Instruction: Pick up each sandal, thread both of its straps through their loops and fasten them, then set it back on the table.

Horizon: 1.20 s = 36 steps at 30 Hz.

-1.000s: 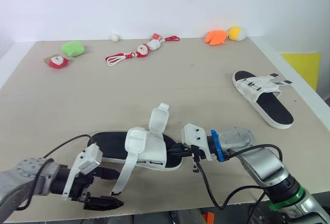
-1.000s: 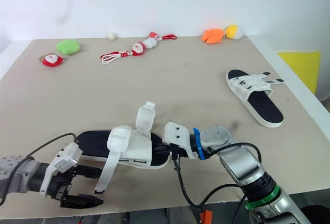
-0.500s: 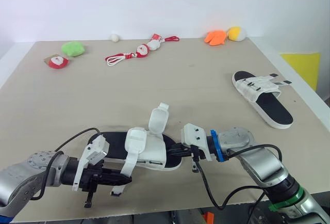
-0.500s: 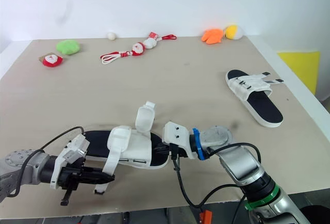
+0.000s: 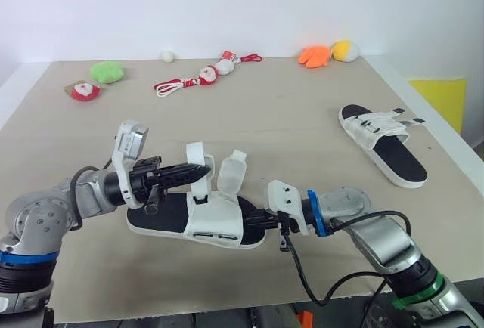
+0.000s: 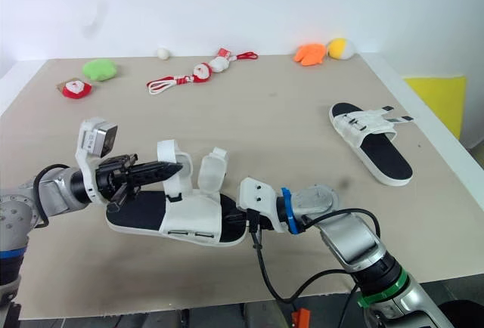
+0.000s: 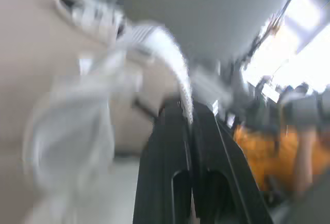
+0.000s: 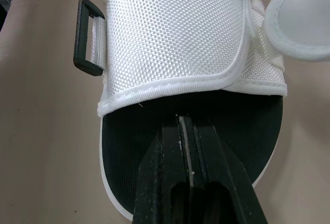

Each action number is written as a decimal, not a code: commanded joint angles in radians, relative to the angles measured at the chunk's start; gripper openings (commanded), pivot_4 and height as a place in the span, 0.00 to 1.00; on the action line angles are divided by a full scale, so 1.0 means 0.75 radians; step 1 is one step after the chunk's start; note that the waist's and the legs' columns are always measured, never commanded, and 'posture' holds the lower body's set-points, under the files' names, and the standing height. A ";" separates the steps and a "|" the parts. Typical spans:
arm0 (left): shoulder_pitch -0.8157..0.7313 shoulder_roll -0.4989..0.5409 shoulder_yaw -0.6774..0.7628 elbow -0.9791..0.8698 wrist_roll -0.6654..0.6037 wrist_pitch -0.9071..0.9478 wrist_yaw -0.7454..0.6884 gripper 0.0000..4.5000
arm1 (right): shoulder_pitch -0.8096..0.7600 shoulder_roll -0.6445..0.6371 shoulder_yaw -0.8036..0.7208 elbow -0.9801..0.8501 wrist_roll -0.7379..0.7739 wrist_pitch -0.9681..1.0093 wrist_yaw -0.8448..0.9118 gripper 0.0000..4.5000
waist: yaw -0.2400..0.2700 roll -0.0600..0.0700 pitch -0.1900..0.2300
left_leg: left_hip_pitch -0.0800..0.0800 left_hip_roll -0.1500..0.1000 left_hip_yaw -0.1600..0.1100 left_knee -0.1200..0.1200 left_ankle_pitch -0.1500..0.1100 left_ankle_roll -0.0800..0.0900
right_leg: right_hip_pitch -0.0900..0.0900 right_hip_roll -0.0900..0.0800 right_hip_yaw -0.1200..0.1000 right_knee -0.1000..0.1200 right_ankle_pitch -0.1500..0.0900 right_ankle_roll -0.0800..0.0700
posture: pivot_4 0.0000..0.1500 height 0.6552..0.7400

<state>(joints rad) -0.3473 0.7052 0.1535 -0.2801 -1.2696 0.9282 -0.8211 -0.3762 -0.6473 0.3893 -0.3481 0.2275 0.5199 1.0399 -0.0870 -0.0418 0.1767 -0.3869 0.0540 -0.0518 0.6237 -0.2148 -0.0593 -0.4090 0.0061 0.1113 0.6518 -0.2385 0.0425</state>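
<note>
Left claw (image 5: 203, 170) tight on upright white strap (image 5: 197, 151) of black-soled, white-topped sandal (image 5: 162, 218).

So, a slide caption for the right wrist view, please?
Right fingers press on the black sole of the white-strapped sandal.

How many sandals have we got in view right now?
2. One sandal near the front edge: the right gripper presses on its sole, the left gripper holds its strap raised. The second sandal lies alone toward the table's right side. None seems hidden.
</note>
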 commanded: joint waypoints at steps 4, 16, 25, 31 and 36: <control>0.018 -0.037 -0.023 -0.035 0.035 0.027 0.003 0.01 | 0.025 -0.018 0.049 0.036 -0.045 0.048 -0.006 0.00 | 0.000 0.001 0.000 | 0.000 0.000 -0.002 0.000 0.000 0.000 | 0.000 0.001 0.000 0.000 0.000 0.000 | 1.00 1.00; 0.171 0.030 -0.008 -0.183 0.025 0.114 0.026 0.01 | 0.039 -0.017 0.049 0.019 -0.041 0.057 -0.016 0.00 | 0.002 0.001 0.000 | -0.001 0.000 -0.003 0.000 0.000 0.000 | 0.001 0.001 0.000 0.000 -0.004 -0.007 | 1.00 1.00; 0.228 0.055 -0.011 -0.207 0.030 0.130 0.014 0.01 | 0.042 -0.013 0.054 0.020 -0.037 0.057 -0.020 0.00 | 0.002 0.001 -0.001 | 0.000 0.000 -0.004 0.000 0.000 0.000 | 0.001 0.001 -0.001 0.000 -0.004 -0.007 | 1.00 1.00; 0.244 0.071 -0.015 -0.217 0.039 0.133 0.004 0.01 | 0.041 -0.008 0.056 0.022 -0.036 0.054 -0.021 0.00 | 0.001 0.001 -0.001 | 0.000 0.000 -0.004 -0.001 0.000 0.000 | 0.000 0.001 -0.001 0.000 -0.005 -0.008 | 1.00 1.00; 0.241 0.074 -0.003 -0.242 0.023 0.138 0.035 0.01 | 0.045 -0.008 0.058 0.022 -0.036 0.050 -0.020 0.00 | 0.001 0.001 0.000 | 0.000 0.000 -0.004 -0.001 0.000 0.000 | 0.001 0.001 -0.001 0.000 -0.005 -0.008 | 1.00 1.00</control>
<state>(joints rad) -0.1698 0.7454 0.1310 -0.4294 -1.2388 1.0240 -0.8050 -0.3683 -0.6483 0.3892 -0.3611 0.2276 0.5280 1.0253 -0.0860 -0.0412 0.1763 -0.3869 0.0539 -0.0546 0.6231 -0.2148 -0.0593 -0.4086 0.0072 0.1108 0.6518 -0.2422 0.0361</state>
